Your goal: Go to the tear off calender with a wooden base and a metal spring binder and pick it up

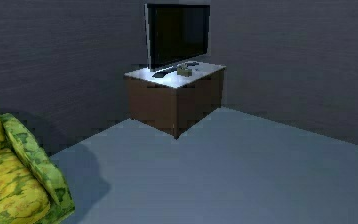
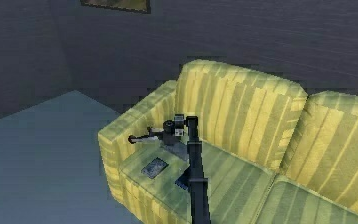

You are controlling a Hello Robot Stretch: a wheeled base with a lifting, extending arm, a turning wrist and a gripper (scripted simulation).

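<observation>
Not reached | small pale thing [image 1: 188, 70], maybe the calendar, at counter's [image 1: 152, 100] front edge beside TV [image 1: 177, 33] | gripper [image 2: 139, 137] at sofa [image 2: 237, 100], cannot tell fingers' state or load | approach, grasp left

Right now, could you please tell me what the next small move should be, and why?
Probably draw the arm back in first. It reaches out over the yellow sofa, with the sofa's armrest just ahead of it, so driving on might snag it. The small pale thing beside the television on the cabinet, perhaps the calendar, lies farther ahead.
</observation>
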